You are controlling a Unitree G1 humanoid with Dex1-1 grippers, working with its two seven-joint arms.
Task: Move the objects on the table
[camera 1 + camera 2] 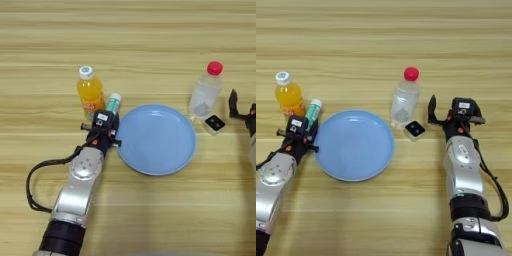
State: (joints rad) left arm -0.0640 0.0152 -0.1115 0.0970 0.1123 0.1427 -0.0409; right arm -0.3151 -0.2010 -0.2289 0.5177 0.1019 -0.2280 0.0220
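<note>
A white tube with a green label leans just left of the blue plate. My left gripper (110, 117) is right at its lower end and hides that part. A clear plastic bottle with a red cap (404, 97) stands upright off the plate's far right rim. The small white cube with a black top (415, 130) lies on the table (150, 40) just right of the bottle's base. My right gripper (437, 114) is open, a short way right of the cube and touching nothing.
A blue plate (165, 155) with nothing on it lies in the middle between the two arms. An orange drink bottle with a white cap (90, 92) stands upright just left of the tube. The left arm's black cable (31, 185) loops over the table.
</note>
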